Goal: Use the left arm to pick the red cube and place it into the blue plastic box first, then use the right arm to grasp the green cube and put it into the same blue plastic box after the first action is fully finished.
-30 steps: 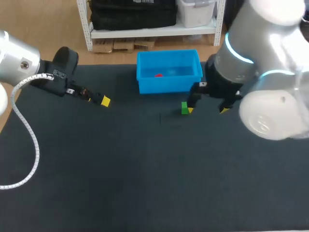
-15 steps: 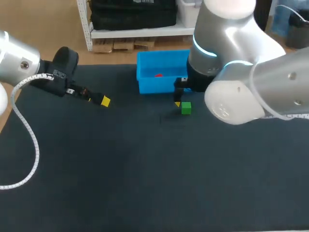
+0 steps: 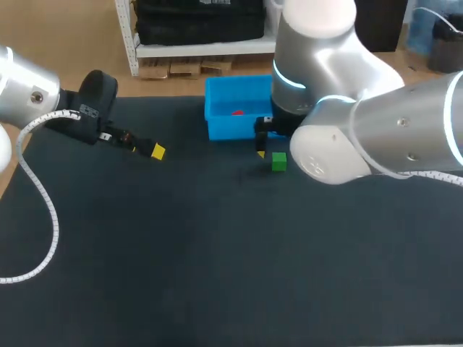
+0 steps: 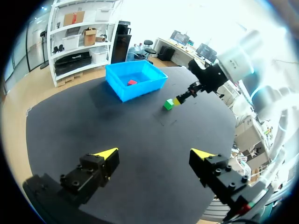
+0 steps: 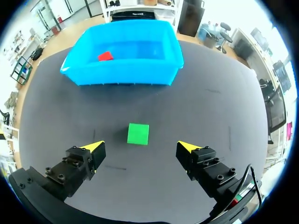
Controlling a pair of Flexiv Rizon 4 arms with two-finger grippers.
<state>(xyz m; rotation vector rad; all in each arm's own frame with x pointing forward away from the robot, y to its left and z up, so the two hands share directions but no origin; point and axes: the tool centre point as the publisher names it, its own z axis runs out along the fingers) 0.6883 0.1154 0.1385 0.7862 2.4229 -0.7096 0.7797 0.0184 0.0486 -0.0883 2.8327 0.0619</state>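
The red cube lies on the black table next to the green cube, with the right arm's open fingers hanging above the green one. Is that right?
Not quite. The red cube lies inside the blue plastic box, not on the table, as the right wrist view shows. The rest holds: the green cube sits on the table with the right arm's open fingers above it.

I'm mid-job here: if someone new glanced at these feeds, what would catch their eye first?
First, the bright blue box at the table's far side, with the red cube already lying inside it. Next, the green cube on the dark table in front of the box, just ahead of the open right gripper and untouched. The left gripper hangs open off to the left, holding nothing.
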